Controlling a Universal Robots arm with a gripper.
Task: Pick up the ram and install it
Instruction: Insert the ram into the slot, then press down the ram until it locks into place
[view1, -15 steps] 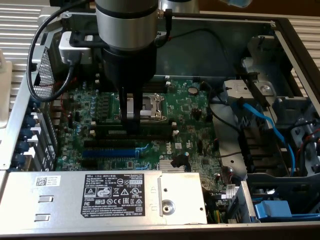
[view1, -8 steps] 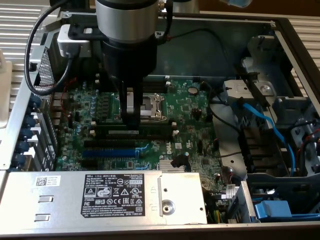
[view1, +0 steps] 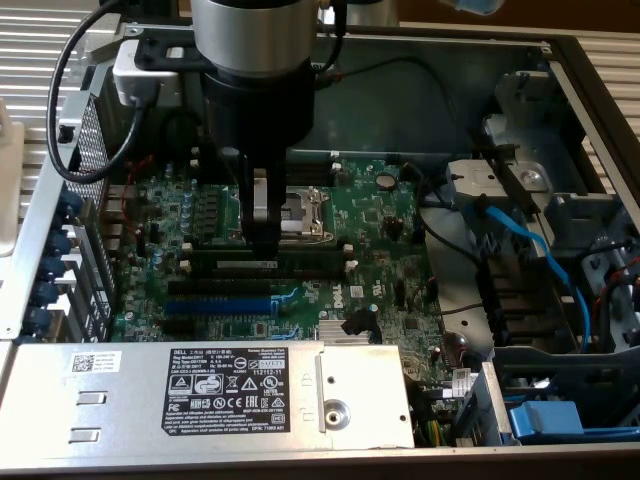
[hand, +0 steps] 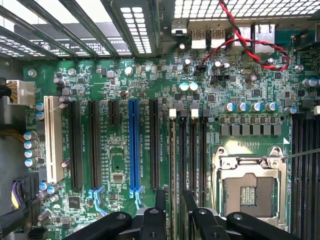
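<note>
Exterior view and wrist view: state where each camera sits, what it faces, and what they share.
Exterior view: off the arm, above the open case, looking down obliquely at the motherboard; the arm's wrist and gripper show.
Wrist view: on the wrist, looking straight down at the motherboard; the gripper shows.
Shared: the blue slot, the CPU socket, the motherboard, the gripper.

I look down on a green motherboard (view1: 385, 225): blue slot (view1: 218, 306), CPU socket (view1: 308, 212), silver power supply (view1: 120, 385) nearest, blue cable (view1: 535, 250) at the exterior view's right.
</note>
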